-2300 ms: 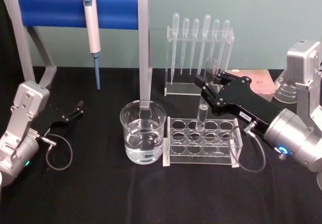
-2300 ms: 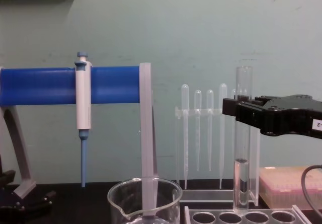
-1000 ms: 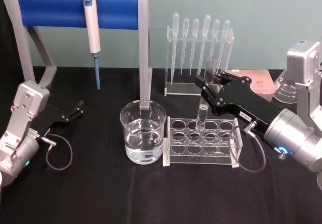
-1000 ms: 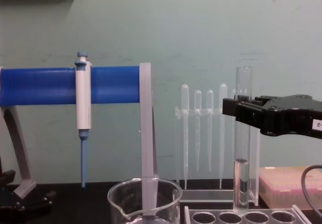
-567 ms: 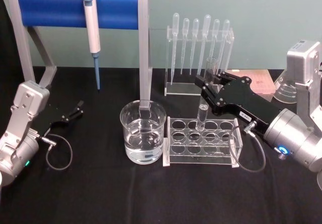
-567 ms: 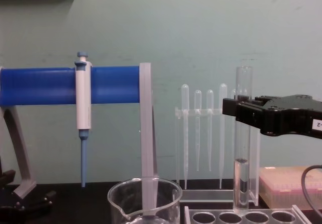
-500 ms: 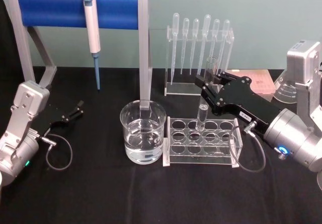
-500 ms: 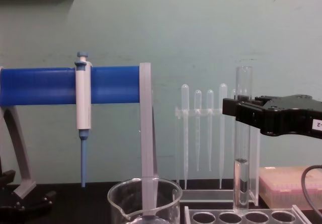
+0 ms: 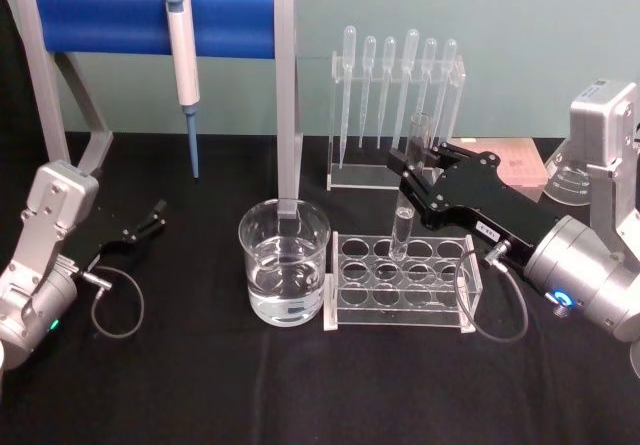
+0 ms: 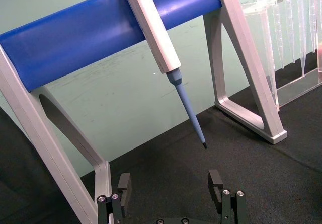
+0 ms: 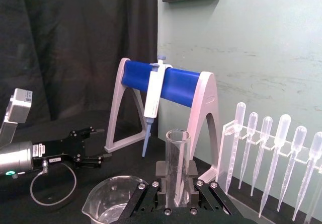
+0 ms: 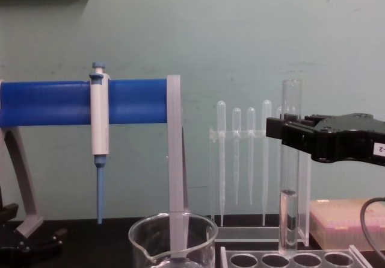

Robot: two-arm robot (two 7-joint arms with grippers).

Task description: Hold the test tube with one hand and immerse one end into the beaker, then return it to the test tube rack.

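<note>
Right gripper (image 9: 412, 181) clamped on upright test tube (image 9: 402, 227), tip just above rack (image 9: 345, 301); its white label (image 9: 487, 229) unreadable. Left gripper (image 9: 154, 216) parked left, fingers apart.

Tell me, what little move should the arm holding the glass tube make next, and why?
Probably lift straight up a little: the right gripper grips the upright test tube, its lower end down at the rack, too low to clear the beaker beside it.

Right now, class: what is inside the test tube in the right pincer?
The test tube holds clear liquid in its bottom part; above looks empty. The right pincer covers a band at the grip.
</note>
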